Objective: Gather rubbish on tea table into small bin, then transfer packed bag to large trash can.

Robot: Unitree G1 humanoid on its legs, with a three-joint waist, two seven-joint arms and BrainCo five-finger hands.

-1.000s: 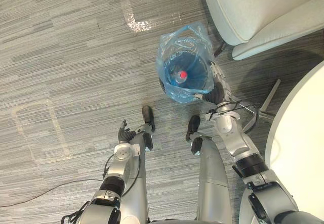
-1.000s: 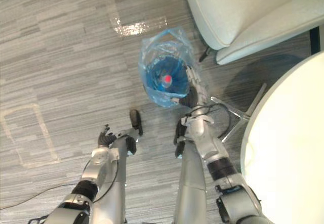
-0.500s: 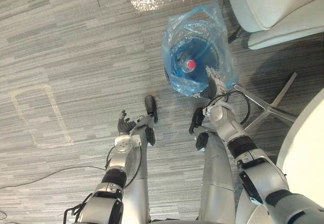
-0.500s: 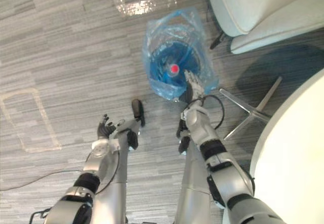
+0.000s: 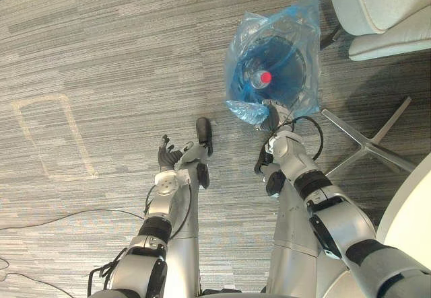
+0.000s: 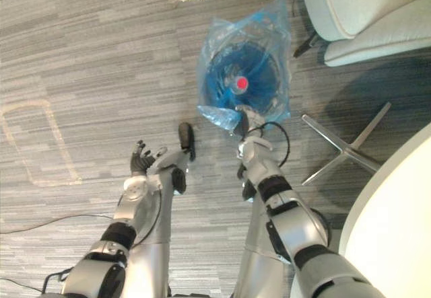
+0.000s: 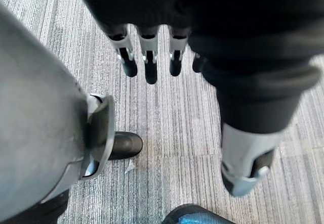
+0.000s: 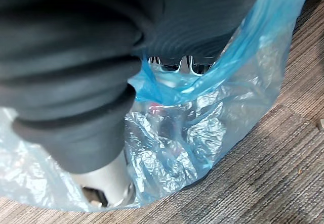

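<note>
Set on the grey floor (image 5: 101,56), near a pale chair (image 5: 384,9): small bin (image 5: 288,49) lined with a loose blue bag (image 5: 304,15), a red-capped bottle (image 5: 264,77) lying inside. Right hand (image 5: 273,119) at the bag's near edge, against the film, fingers (image 8: 177,64) tucked behind a fold of plastic; cannot tell whether gripping or loose. Left hand (image 5: 166,158) well apart from the bin, over bare floor, fingers straight, holding nothing.

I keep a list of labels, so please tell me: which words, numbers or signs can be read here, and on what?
None can be read. The blue bag and the red-capped bottle inside it show no legible print. The pale outline on the floor is a mark without writing.
</note>
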